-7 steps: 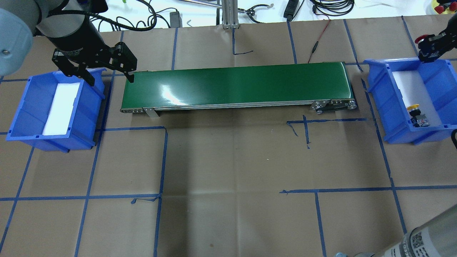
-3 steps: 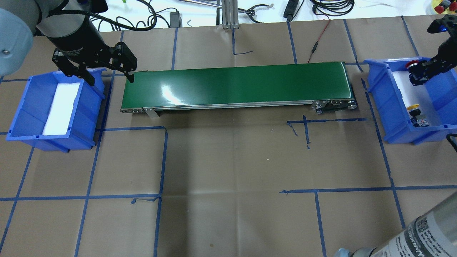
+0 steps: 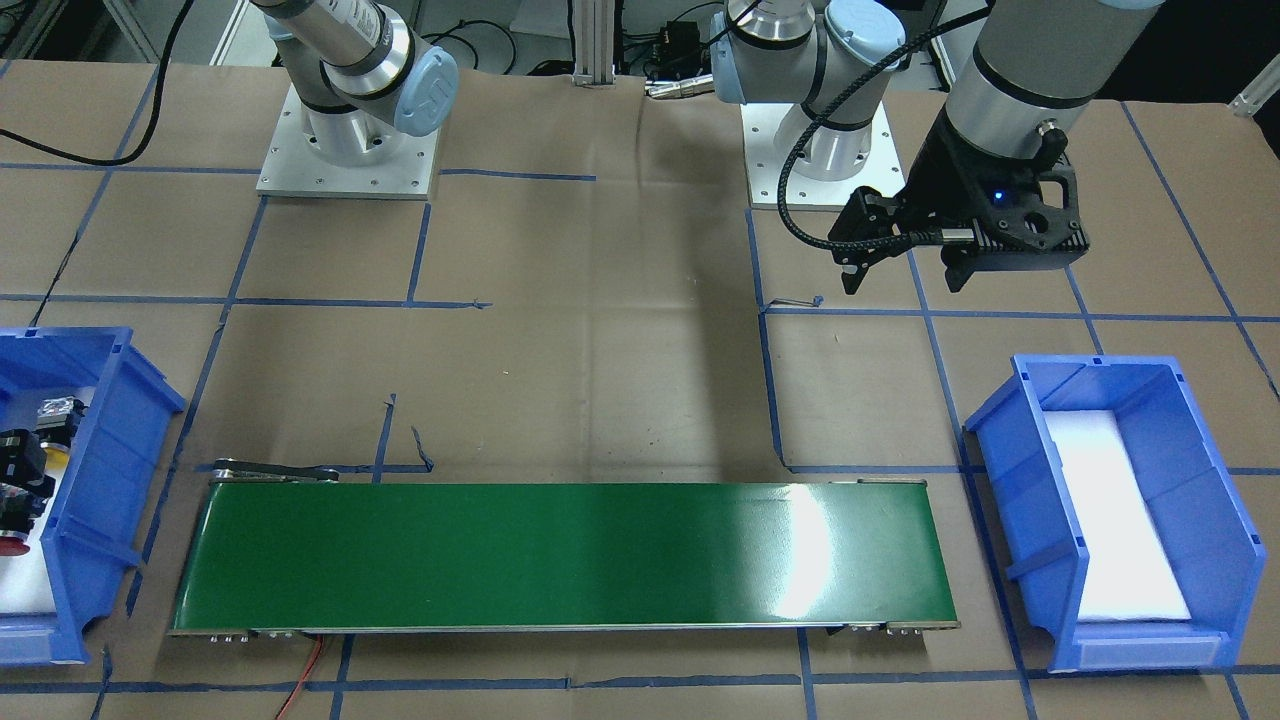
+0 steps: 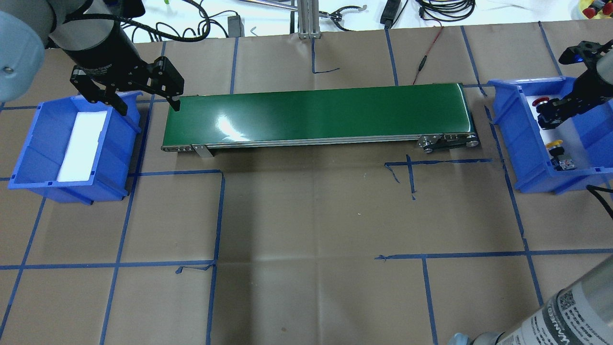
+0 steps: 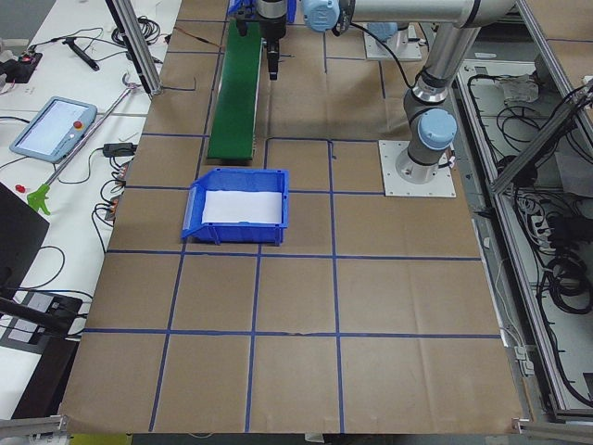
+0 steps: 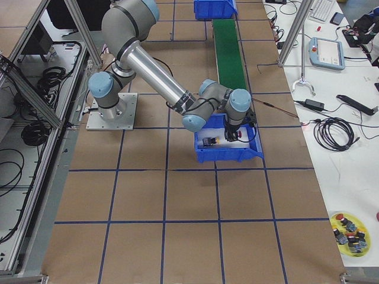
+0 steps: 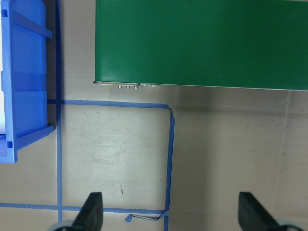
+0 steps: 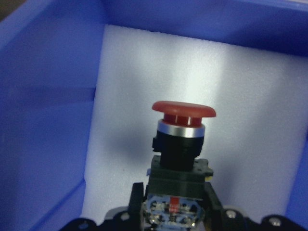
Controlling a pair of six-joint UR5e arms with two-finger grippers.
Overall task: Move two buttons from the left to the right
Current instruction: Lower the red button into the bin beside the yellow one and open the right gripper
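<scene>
**Right hand holds the red-capped button inside the right-hand bin; left hand hangs open at the far end of the conveyor**

A tabletop (image 4: 311, 215) covered in brown paper and marked with a grid of blue tape carries a long green conveyor belt (image 4: 316, 112) running left to right. A blue plastic bin lined with white foam stands off each end of the belt.

The right hand (image 4: 550, 111) is inside the right bin (image 4: 507, 120), above the white foam pad (image 8: 250, 86). Its fingers are closed on the black blocky body of the red-capped button (image 8: 183, 139). The red mushroom cap points away from the wrist, toward the far wall of the bin. Whether the button touches the foam cannot be told.

The yellow-capped button (image 4: 558, 151) lies on the same foam, near the red one but apart from it, at the end of the bin closer to the robot.

The left hand (image 4: 146, 104) holds nothing. Its two fingers are spread wide, and it hovers above the bare tabletop on the robot's side of the belt, near its left end. The wrist camera on that arm looks straight down on taped paper, with the bin's wall at one side and the belt's end ahead.
</scene>
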